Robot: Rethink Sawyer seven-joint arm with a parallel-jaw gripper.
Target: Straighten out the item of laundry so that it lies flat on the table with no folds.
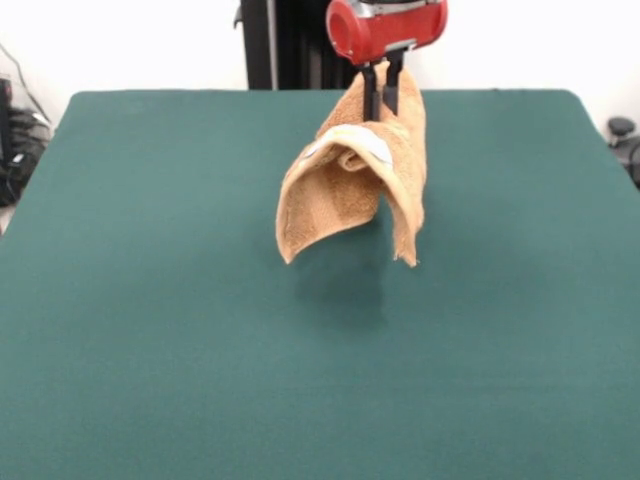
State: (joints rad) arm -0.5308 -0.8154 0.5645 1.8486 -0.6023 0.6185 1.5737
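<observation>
A: What lies nearest the camera?

B: The table (150, 380), a wide stretch of dark green cloth filling the lower part of the front view. Its near part is bare green, with a faint shadow under the towel.

A: Start from the left, then.

B: At the left edge, off the table, there is dark cabling and gear against a pale wall. Moving in, the table's far left corner is rounded. Then comes the towel (335, 195), tan-orange, hanging in the air above the middle of the table and slightly toward the far side.

A: Is it touching the cloth?

B: It does not appear to; its lower corners hang free, one pointing down on the left, another on the right, lower. It is draped and curled over itself, the left flap bowing outward like a hood.

A: Any marks on it?

B: A white label (368, 145) with a bit of yellow shows near the top fold.

A: And the gripper?

B: The gripper (386, 95) comes down from a red housing at the top, in front of the black pedestal (285, 45). Its dark fingers (373, 95) are pinched on the towel's upper edge, carrying it.

A: Further right?

B: Only green table, then a dark object at the right edge, beyond the table.

A: Any containers?

B: I see none.
</observation>
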